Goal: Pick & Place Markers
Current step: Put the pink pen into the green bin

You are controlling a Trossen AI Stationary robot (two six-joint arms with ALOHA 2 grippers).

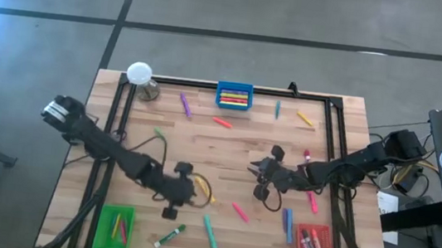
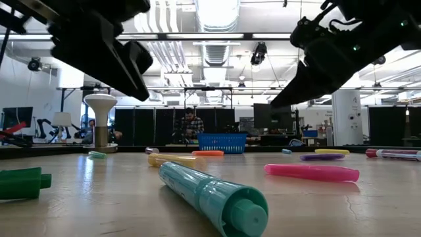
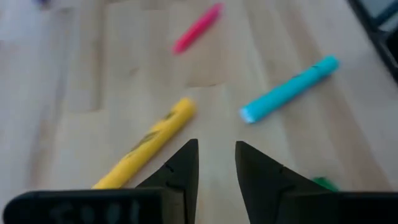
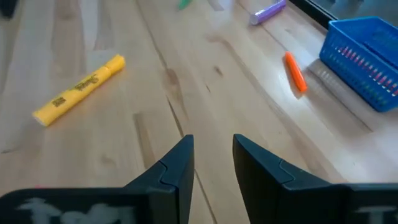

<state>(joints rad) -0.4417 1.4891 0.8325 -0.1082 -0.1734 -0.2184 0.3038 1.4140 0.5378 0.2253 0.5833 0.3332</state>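
Table point(image 1: 203, 139); markers point(image 1: 233, 99) in blue tray point(image 1: 234, 86)

you have markers point(image 1: 222, 122) scattered across the table point(image 1: 201, 151), most toward its middle and front. one tray point(image 1: 234, 95) sits at the middle of the back edge, a second tray point(image 1: 115, 227) at the front left corner, a third tray point(image 1: 313, 247) at the front right corner; all three hold markers. a lamp point(image 1: 140, 76) stands at the back left corner.
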